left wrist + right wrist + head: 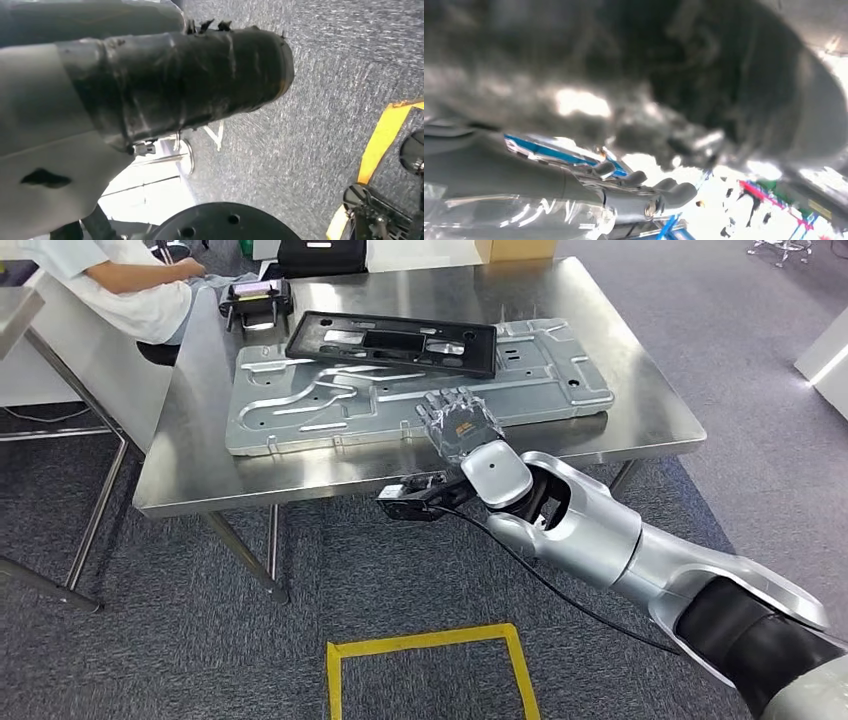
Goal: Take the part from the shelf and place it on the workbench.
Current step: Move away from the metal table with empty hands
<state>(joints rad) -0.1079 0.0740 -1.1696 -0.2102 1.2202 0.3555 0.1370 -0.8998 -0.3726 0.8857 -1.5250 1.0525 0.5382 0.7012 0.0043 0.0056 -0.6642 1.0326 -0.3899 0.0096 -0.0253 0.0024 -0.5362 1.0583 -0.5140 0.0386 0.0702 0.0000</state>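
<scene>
Part (420,390) on workbench (640,425) carries black tray (392,343).

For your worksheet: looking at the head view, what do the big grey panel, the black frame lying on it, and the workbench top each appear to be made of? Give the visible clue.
Grey panel: probably stamped sheet metal, dull matte grey, with pressed ribs and punched holes.
Black frame: likely moulded plastic, matte black, with cut-out openings; painted metal is possible.
Workbench: looks like brushed stainless steel, showing soft streaky reflections.

Seated person (130,280), yellow floor tape (430,643)
</scene>
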